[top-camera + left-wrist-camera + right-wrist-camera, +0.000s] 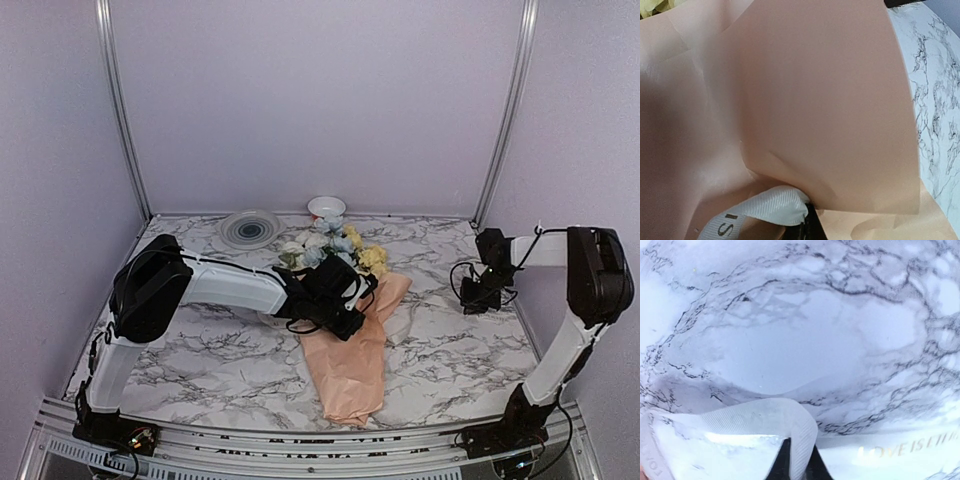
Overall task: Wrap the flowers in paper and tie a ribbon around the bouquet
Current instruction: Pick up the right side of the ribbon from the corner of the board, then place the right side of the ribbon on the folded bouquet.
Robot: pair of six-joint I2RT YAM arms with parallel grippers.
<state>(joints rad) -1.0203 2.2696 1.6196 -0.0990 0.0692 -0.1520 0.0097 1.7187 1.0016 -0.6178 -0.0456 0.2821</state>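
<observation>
The flowers (330,248), pale blue, white and yellow, lie at mid-table with their stems hidden inside the peach paper (352,365), which is folded round them into a long cone pointing at the near edge. My left gripper (343,308) sits on the cone's upper part. In the left wrist view the paper (805,100) fills the frame, and the left gripper (810,222) is shut on a fold of the cream ribbon (765,212). My right gripper (478,296) is low over the table's right side. There the gripper (799,457) is pinching a loop of the printed ribbon (765,415).
A grey plate (250,228) and a small white bowl (326,206) stand at the back edge, behind the flowers. Metal posts (505,110) rise at the back corners, and walls close in on both sides. The marble table (805,330) lies just under the right gripper.
</observation>
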